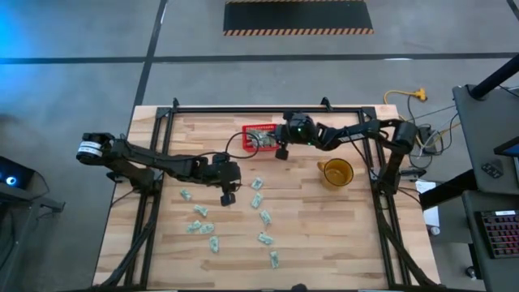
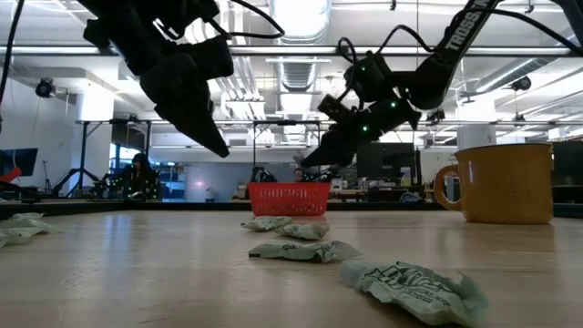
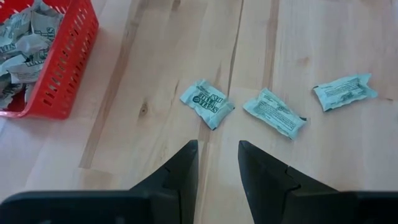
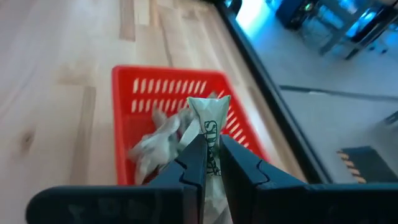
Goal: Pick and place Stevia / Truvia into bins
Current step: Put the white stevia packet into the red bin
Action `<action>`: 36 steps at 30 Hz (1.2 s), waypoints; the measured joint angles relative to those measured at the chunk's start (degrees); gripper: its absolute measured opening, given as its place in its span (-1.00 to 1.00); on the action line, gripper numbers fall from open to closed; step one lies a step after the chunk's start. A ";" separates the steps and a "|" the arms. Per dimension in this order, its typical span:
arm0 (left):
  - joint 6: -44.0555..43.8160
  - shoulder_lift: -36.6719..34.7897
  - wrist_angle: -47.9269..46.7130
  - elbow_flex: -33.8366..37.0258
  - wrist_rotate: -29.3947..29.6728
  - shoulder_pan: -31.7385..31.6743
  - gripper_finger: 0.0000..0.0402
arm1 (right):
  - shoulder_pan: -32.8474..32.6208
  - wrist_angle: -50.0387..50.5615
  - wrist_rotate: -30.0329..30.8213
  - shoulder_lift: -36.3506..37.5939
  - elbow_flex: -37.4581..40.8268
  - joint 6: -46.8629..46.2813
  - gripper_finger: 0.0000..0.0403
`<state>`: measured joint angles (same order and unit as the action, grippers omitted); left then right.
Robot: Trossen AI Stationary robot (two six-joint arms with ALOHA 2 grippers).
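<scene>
Right wrist view: right end effector (image 4: 211, 163) pinching a Stevia sachet (image 4: 210, 127) upright, red basket (image 4: 180, 87) just below.

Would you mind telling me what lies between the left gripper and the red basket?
Only bare wooden table separates the left gripper from the red basket in the left wrist view; the nearest sachet lies ahead instead.

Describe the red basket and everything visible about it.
The red basket is a small rectangular plastic bin with slotted, latticed walls and an open top, standing upright on the wooden table near its far edge. Crumpled pale green and white sachets already lie inside. The right gripper hovers over it, shut on one more sachet. Nothing else touches it.
</scene>
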<state>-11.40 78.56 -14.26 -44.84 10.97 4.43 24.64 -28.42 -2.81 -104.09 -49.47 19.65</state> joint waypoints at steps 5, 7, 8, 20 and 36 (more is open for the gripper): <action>0.02 0.00 0.02 0.00 -0.01 0.02 -0.51 | 0.22 4.76 0.01 0.22 0.00 2.21 -0.82; 0.04 0.00 0.09 0.00 -0.01 0.02 -0.51 | 0.24 5.44 0.02 0.22 0.00 2.94 -0.78; 0.04 0.00 0.07 0.00 -0.01 0.02 -0.51 | 0.22 5.44 0.00 0.22 0.00 2.96 -0.75; 0.17 0.04 0.07 0.13 -0.03 0.00 -0.51 | -0.20 7.04 -0.11 3.11 0.00 2.96 -0.28; 9.08 7.72 12.95 -0.17 -0.10 -0.77 -0.51 | -9.12 46.62 -0.89 17.75 0.61 -4.61 -0.29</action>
<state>-2.32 86.28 -1.31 -45.01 10.87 3.66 15.53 18.20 -3.70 -86.35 -48.87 15.04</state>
